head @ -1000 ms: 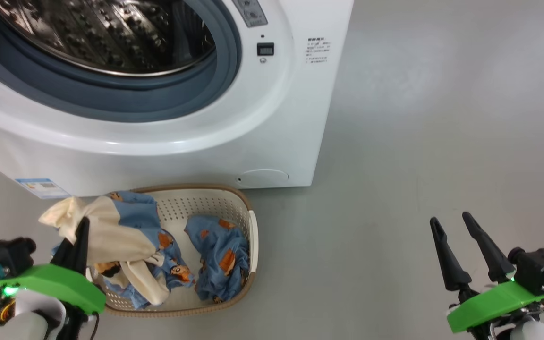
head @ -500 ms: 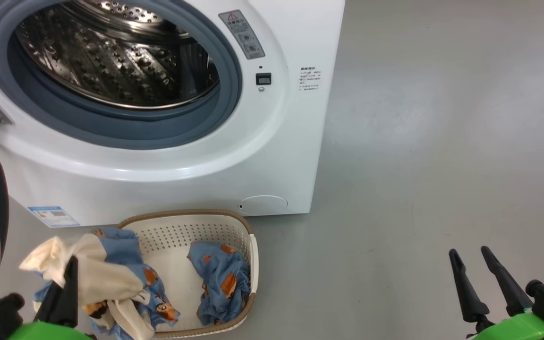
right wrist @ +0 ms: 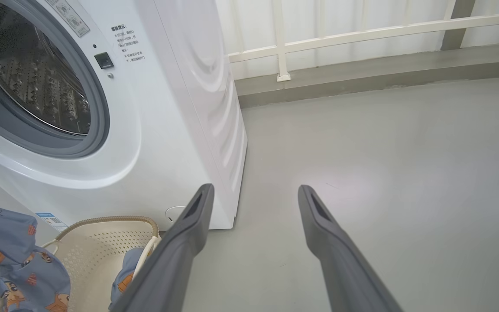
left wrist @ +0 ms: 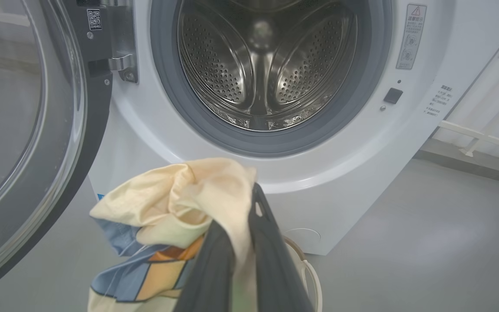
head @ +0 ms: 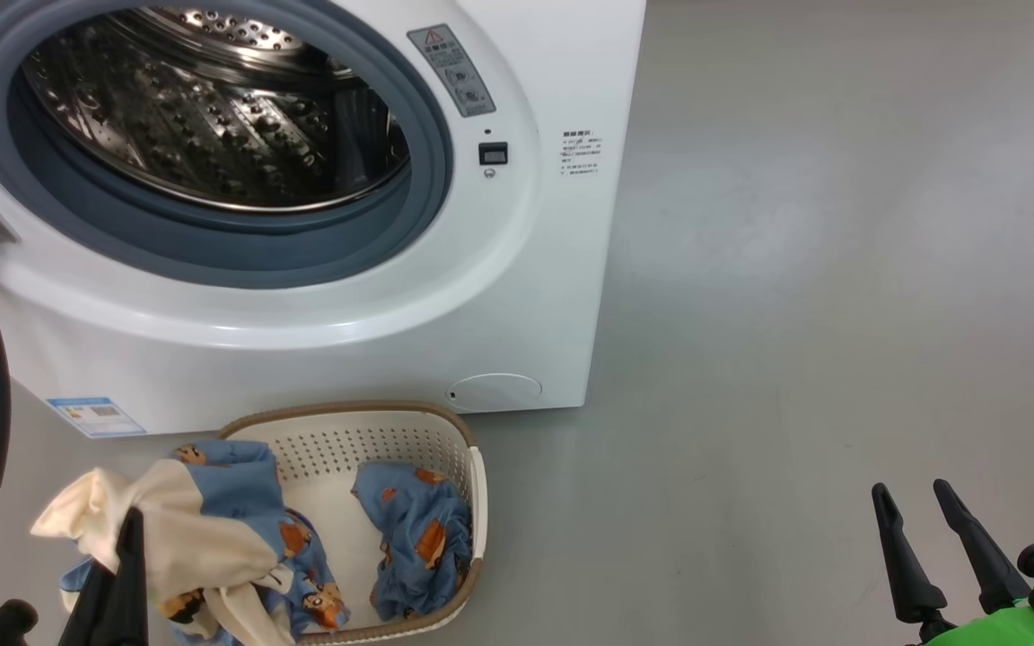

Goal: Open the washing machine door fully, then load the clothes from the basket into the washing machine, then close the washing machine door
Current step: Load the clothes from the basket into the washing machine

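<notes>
One washing machine (head: pixel 535 296), white, ahead of my left gripper and ahead and left of my right gripper. Its round mouth faces me, with one grey gasket (head: pixel 432 170) and one steel drum (left wrist: pixel 258 65); I see no cloth in the drum. One washing machine door (left wrist: pixel 28 130) is swung wide open, hinged on the machine's left side. It stands left of my left gripper (left wrist: pixel 237 234), its edge towards the machine.

One basket (head: pixel 364 444) sits on the grey floor (head: pixel 795 314) at the machine's foot, just ahead and right of my left gripper and well left of my right gripper (head: pixel 910 489). Its long axis looks to run along the machine front, with the open top up.

The clothes are two lots. One bundle (head: pixel 203 529), cream plus blue print, is pinched between my left fingers, which are closed tight on it. The cream part is bunched above the tips towards the drum and the blue part droops over the basket's left end. I cannot tell if it is clear of the basket. One blue printed piece (head: pixel 418 529) lies crumpled in the basket's right end.

My right gripper is spread apart with nothing in it, fingers pointing forward past the machine's right corner, over bare floor.

Small things: one round flap (head: pixel 494 392) low on the machine just beyond the basket, and one blue sticker (head: pixel 91 414) ahead of my left gripper.
</notes>
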`<state>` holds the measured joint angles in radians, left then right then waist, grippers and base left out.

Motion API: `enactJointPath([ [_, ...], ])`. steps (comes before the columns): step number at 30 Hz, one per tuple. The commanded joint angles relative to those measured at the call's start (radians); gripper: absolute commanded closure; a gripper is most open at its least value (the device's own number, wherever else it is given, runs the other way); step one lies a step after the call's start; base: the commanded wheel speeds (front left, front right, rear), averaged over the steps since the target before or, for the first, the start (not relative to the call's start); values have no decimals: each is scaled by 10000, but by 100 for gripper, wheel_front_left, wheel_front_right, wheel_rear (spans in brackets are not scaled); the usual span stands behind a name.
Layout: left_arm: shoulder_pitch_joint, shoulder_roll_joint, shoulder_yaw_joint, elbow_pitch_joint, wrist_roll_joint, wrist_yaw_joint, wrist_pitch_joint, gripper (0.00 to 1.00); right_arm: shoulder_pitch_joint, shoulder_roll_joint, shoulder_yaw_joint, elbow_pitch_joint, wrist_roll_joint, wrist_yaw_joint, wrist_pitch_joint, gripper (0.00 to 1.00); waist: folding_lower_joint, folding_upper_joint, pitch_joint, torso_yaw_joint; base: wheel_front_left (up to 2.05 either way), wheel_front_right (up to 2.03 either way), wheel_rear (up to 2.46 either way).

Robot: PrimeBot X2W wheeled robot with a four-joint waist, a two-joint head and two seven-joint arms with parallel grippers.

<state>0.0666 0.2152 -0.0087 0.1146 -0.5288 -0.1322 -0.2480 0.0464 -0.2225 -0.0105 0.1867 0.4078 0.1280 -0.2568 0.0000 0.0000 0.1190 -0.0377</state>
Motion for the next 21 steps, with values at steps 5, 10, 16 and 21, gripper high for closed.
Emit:
enactJointPath([
  [5, -462, 74, 332, -325, 40, 15, -137, 100, -223, -83, 267, -276, -59, 27, -49, 0, 0, 0, 304, -18, 0, 0, 0],
  [10, -1087, 174, 239, -189, -171, 15, -137, 100, -503, 38, 367, -286, -108, 27, -49, 0, 0, 0, 640, -76, 0, 0, 0],
  [16, -2259, 432, 74, 103, -170, 15, -137, 100, -896, 230, 456, -270, -154, 27, -49, 0, 0, 0, 1101, -181, 0, 0, 0],
  [21, -3744, 619, -113, 479, -162, 15, -137, 100, -1203, 393, 570, -267, -198, 27, -49, 0, 0, 0, 1508, -297, 0, 0, 0],
])
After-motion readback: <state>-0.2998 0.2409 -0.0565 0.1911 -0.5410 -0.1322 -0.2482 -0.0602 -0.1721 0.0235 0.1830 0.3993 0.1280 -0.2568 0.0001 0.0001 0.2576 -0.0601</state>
